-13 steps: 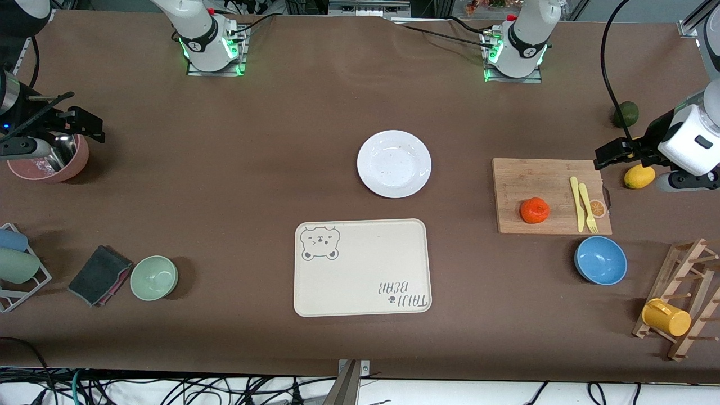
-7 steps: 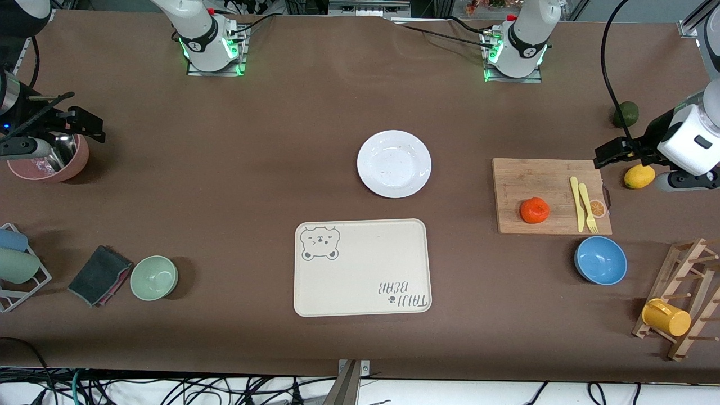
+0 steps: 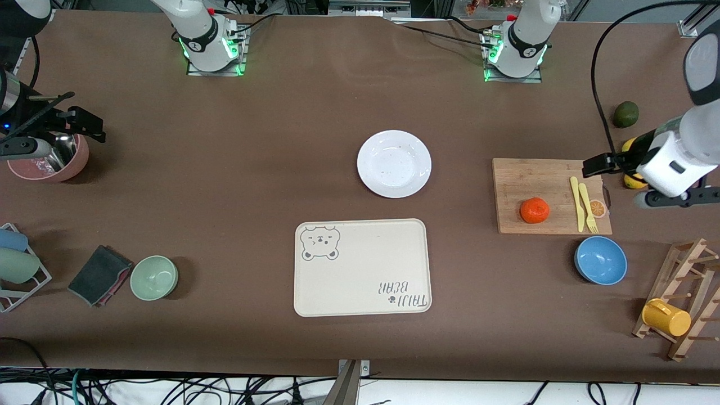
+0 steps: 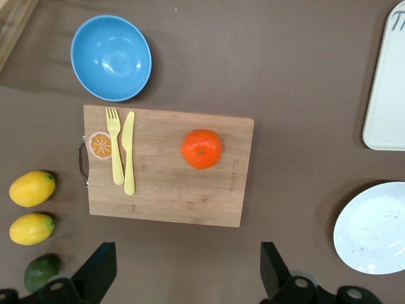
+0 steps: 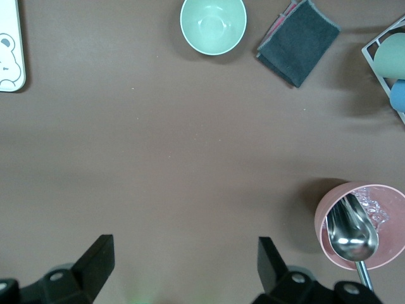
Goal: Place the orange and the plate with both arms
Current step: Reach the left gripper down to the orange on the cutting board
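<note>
The orange (image 3: 534, 210) lies on a wooden cutting board (image 3: 534, 180) toward the left arm's end of the table. It also shows in the left wrist view (image 4: 202, 149). The white plate (image 3: 394, 163) sits empty at mid-table, and its edge shows in the left wrist view (image 4: 373, 228). My left gripper (image 3: 597, 163) is open and empty, up over the board's corner near the lemons (image 4: 186, 277). My right gripper (image 3: 84, 126) is open and empty, waiting over the table beside a pink cup (image 5: 183, 263).
A cream bear tray (image 3: 360, 267) lies nearer the camera than the plate. A yellow knife and fork (image 3: 582, 203) lie on the board, with a blue bowl (image 3: 601, 260), two lemons (image 4: 31, 188), a green fruit (image 3: 625, 114) and a mug rack (image 3: 675, 304) around. A pink cup (image 3: 53, 160), green bowl (image 3: 154, 277) and cloth (image 3: 100, 274) are at the right arm's end.
My left gripper has moved a little toward the cutting board, and its arm now covers most of the lemon. The right arm has not moved.
</note>
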